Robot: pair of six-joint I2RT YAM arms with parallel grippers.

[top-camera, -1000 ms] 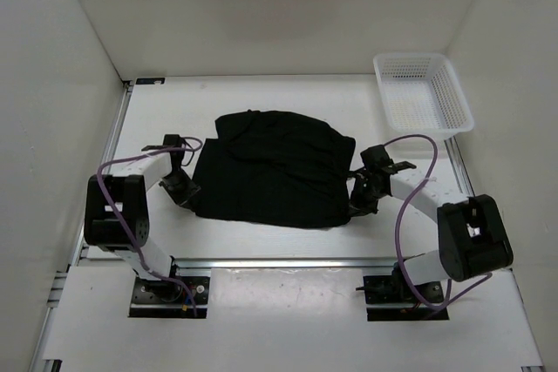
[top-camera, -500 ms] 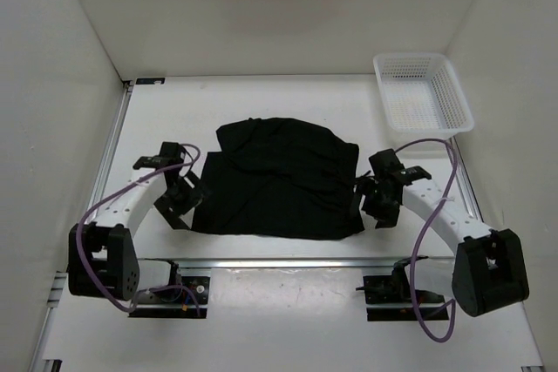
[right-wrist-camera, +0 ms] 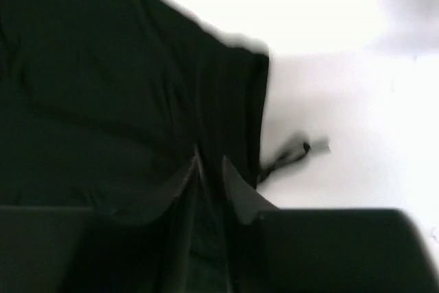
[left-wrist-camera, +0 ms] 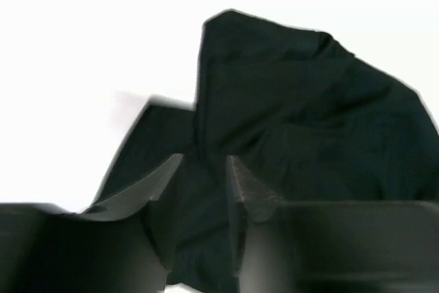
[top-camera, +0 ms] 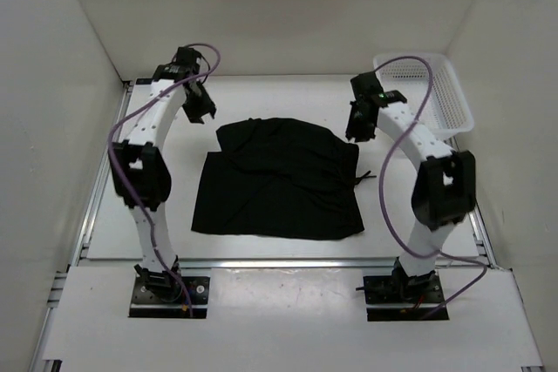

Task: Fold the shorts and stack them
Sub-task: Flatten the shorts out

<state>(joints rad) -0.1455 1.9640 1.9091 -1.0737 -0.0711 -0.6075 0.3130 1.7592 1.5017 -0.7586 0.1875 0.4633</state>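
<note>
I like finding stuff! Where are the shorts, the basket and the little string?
shorts (top-camera: 279, 185): top view, middle of the cloth.
basket (top-camera: 453, 98): top view, right wall.
string (right-wrist-camera: 293, 151): right wrist view, near its loose end.

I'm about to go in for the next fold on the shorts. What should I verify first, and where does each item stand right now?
1. Shorts lying free on the table, in neither gripper: ok.
2. Left gripper and right gripper above and clear of the fabric: ok.
3. Fingers open enough for a grasp: cannot tell, both wrist views are blurred.
4. Outline flat and even: not ok, the far-left corner is rumpled.
5. Drawstring tucked in: not ok, it trails off the right edge.
</note>
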